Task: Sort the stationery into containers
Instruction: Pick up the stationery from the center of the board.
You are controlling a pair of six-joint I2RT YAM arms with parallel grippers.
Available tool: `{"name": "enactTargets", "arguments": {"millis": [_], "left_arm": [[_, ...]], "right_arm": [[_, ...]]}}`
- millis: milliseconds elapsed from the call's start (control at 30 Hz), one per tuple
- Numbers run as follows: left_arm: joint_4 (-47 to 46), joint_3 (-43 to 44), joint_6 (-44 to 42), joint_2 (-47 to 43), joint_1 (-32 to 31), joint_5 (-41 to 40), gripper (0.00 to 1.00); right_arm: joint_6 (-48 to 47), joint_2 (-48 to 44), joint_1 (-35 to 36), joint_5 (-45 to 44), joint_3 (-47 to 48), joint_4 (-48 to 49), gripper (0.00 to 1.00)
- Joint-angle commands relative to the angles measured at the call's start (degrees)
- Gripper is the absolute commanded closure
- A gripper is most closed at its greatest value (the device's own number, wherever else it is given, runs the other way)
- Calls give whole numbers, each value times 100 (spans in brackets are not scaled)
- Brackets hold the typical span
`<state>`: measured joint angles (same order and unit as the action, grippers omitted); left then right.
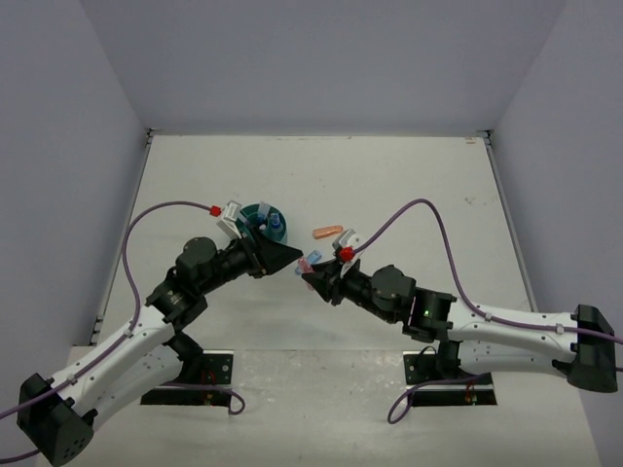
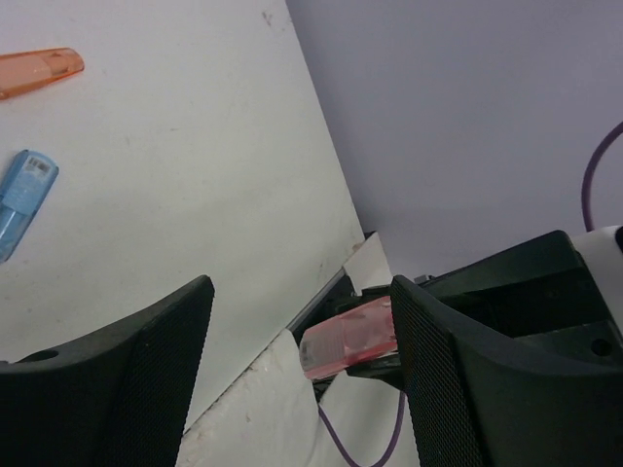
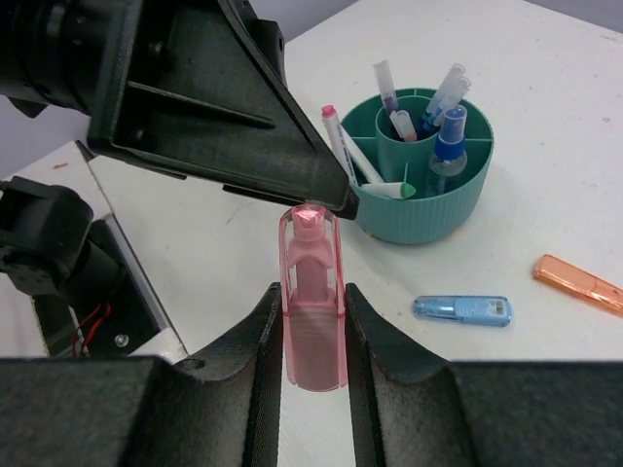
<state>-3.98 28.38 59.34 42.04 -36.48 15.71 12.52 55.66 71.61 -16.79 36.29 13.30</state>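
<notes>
My right gripper point(image 3: 312, 297) is shut on a stubby pink marker point(image 3: 313, 302) and holds it above the table, cap pointing at my left gripper point(image 1: 295, 259). The left gripper point(image 2: 300, 297) is open, and the pink marker point(image 2: 350, 339) sits between its jaws, close against the right-hand finger point(image 2: 458, 370). The two grippers meet tip to tip in the top view, the right gripper point(image 1: 313, 277) just right of the left. The teal organizer point(image 3: 428, 219) holds several pens and a blue-capped bottle point(image 3: 450, 146); it also shows in the top view point(image 1: 255, 216) behind the left wrist.
A light-blue marker point(image 3: 462, 309) and an orange marker point(image 3: 576, 282) lie on the table right of the organizer; both also show in the left wrist view, the light-blue one point(image 2: 21, 202) and the orange one point(image 2: 39, 70). The orange marker point(image 1: 327, 232) lies behind the grippers.
</notes>
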Motion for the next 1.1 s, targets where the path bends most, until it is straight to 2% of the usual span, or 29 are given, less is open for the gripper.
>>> {"name": "enactTargets", "arguments": {"millis": [0,133,200,367,433,600,633,700,733,767,800,833,867,900,933,967,1000,1033,1067], "left_arm": [[-601,53,127,-82,-35,421,25],[-473,117,39,-54,-35,288,28],[-484,144,3,53,-43,324,38],[-566,153,-49,270,-43,457,47],[-612,142,-54,339,-60,477,56],[-761,168,-159,454,-96,538,60],[-770,175,-175,477,-104,546,70],[-801,194,-195,552,-107,632,83],[-812,194,-195,578,-105,644,86],[-845,194,-201,604,-111,675,95],[-859,194,-216,618,-108,700,100],[-853,194,-275,615,-105,682,100],[-821,228,-401,598,-110,589,100],[-711,303,-543,578,-114,411,100],[-331,497,-764,561,-114,-100,100],[171,755,-1027,554,-110,-802,100],[701,958,-1188,582,-105,-1371,100],[1416,1245,-1355,644,-102,-2276,100],[1736,1536,-1503,690,-93,-3213,100]], "right_arm": [[-224,102,28,-428,259,0,100],[-224,246,28,-476,382,-75,100],[-224,285,27,-494,421,-89,100],[-253,423,25,-575,608,-106,100],[-276,488,28,-589,660,-117,100],[-303,682,19,-572,801,-117,100],[-303,714,27,-564,809,-87,100],[-277,739,28,-602,810,-24,100],[-277,757,28,-619,810,-12,100],[-277,793,22,-649,834,-18,100],[-277,806,25,-677,857,-15,100],[-277,836,28,-697,874,0,100],[-243,869,23,-775,885,-9,90],[-188,889,19,-834,885,-21,71],[-93,890,15,-930,850,-21,33],[13,875,4,-1166,794,-31,3],[85,847,-10,-1417,755,-67,1],[232,787,-41,-1628,706,-139,1],[458,710,-94,-1850,652,-235,1]]}}
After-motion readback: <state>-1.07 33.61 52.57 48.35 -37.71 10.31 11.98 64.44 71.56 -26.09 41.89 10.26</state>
